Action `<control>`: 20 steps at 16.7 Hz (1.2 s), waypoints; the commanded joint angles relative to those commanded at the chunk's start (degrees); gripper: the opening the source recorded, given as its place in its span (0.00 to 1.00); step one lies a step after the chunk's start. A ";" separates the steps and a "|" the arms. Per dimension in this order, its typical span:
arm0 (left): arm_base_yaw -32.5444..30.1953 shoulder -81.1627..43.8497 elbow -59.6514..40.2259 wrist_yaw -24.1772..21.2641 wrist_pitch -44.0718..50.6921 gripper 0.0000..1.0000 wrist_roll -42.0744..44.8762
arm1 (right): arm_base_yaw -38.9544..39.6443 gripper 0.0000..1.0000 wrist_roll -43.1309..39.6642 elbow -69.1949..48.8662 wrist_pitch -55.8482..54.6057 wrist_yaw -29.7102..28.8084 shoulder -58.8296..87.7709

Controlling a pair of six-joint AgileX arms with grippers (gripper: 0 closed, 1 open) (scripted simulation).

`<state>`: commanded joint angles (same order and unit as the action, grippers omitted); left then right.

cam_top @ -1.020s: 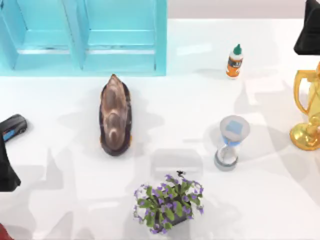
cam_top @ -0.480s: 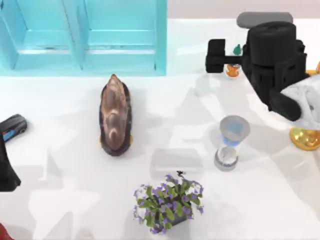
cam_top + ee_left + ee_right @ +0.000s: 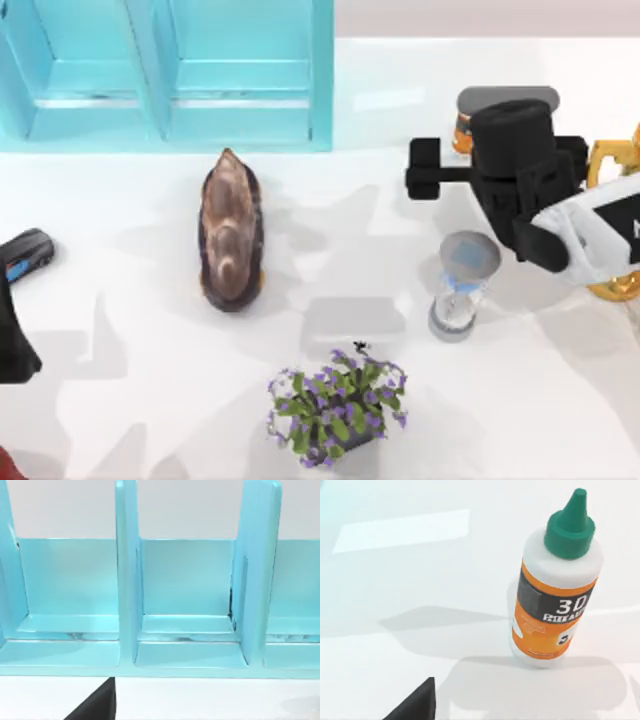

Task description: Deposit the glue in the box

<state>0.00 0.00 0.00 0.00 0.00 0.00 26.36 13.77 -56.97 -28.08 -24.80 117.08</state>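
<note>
Right wrist view shows the glue (image 3: pixel 555 587) upright on the table (image 3: pixel 395 605), untouched. Our right gripper (image 3: pixel 470 140) is open. We should close around the bottle's body, then carry it left to the box (image 3: pixel 240 90).

The top view looks down at a slant on the white table (image 3: pixel 120 400), taking in the turquoise box (image 3: pixel 170 75) along the far edge. The left wrist camera faces the box (image 3: pixel 180 605) head-on from close and low, sharing its compartments with the top view. The right wrist camera looks down steeply, very close to the upright glue (image 3: pixel 555 590), which the top view seems to show as an orange sliver (image 3: pixel 460 135) beside the right arm.
</note>
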 joint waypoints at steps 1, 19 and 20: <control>0.00 0.00 0.00 0.00 0.00 1.00 0.00 | 0.00 1.00 0.00 0.00 0.00 0.00 0.00; 0.00 0.00 0.00 0.00 0.00 1.00 0.00 | -5.34 1.00 -3.03 -21.75 0.68 4.24 19.89; 0.00 0.00 0.00 0.00 0.00 1.00 0.00 | -5.34 1.00 -3.03 -21.75 0.68 4.24 19.89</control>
<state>0.00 0.00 0.00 0.00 0.00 0.00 21.02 10.73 -78.72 -27.40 -20.56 136.96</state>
